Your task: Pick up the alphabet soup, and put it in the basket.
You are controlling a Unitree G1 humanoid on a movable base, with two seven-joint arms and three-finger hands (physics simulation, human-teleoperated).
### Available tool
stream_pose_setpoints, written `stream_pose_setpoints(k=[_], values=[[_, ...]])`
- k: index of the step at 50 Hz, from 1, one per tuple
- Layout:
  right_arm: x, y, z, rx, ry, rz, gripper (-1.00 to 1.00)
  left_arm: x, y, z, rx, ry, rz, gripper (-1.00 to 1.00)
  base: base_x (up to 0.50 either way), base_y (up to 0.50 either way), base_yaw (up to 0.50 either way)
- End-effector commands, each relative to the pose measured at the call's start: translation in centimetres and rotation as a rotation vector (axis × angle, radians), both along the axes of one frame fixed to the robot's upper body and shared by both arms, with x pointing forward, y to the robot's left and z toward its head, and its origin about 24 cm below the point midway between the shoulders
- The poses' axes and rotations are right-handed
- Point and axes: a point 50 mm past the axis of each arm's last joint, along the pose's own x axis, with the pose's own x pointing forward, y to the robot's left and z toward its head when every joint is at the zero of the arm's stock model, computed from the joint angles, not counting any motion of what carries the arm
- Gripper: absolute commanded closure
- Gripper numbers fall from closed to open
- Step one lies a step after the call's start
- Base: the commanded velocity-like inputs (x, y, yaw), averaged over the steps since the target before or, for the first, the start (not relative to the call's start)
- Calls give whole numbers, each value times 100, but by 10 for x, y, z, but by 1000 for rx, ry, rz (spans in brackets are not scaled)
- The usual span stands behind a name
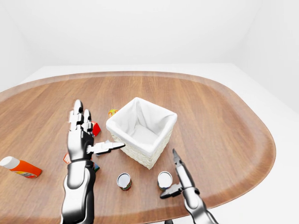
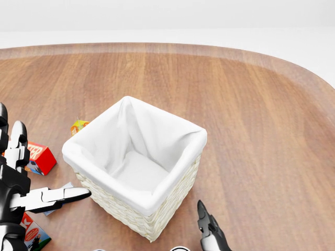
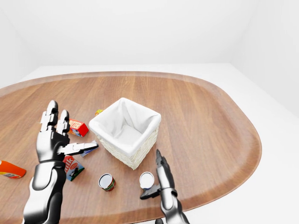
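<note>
The right hand (image 3: 156, 184) stood low at the near edge of the counter (image 3: 201, 121), fingers spread and unclenched, one long finger pointing up the right-eye view and the thumb reaching left toward a can; it grasped nothing. Just left of that hand, touching or nearly touching the thumb, stood a can with a pale top (image 3: 146, 180), and further left, a little apart, a second can (image 3: 107, 182) with a red and green wall; which of the two was the alphabet soup could not be told from these views, the labels being too small. Above and to the left of the right hand in the view, close by, sat the basket (image 3: 125, 131), a woven white box with a white cloth lining, holding nothing visible. The left hand (image 3: 56, 140) was raised well to the left of the basket, palm released, two fingers upright and the thumb stretched right toward the basket's wall without touching it. Under and beside that hand lay a small red and white carton (image 3: 71, 167), and above it a red box (image 3: 78, 127). A small yellow and orange item (image 3: 99, 112) peeked out at the basket's upper left corner. Far left of the left hand, at the view's edge, lay an orange bottle (image 3: 9, 169) on its side.
</note>
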Motion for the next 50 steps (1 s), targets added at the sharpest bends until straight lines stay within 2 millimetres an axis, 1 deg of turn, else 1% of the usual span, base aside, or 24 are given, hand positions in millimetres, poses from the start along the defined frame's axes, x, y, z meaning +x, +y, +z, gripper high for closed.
stream_pose_setpoints(k=[1,24,42,43,44,45,50], values=[[-2,3,-5,-17,20,16,-100,0,0,-1,1,4,0,-100,0,0,0],[-2,6,-12,-26,58,42,-100,1,-1,-3,0,15,-4,-100,0,0,0],[-4,8,-16,-33,80,61,-100,0,-2,-1,2,3,-3,-100,0,0,0],[-4,8,-15,-34,79,61,-73,0,-1,-1,2,5,-2,-100,0,0,0],[-4,8,-15,-35,77,61,67,0,-1,-1,2,5,-2,-100,0,0,0],[-4,8,-15,-35,76,60,100,0,-1,-1,3,5,-2,-100,0,0,0],[-4,7,-16,-36,79,59,100,0,-1,-1,2,7,-1,-100,0,0,0]])
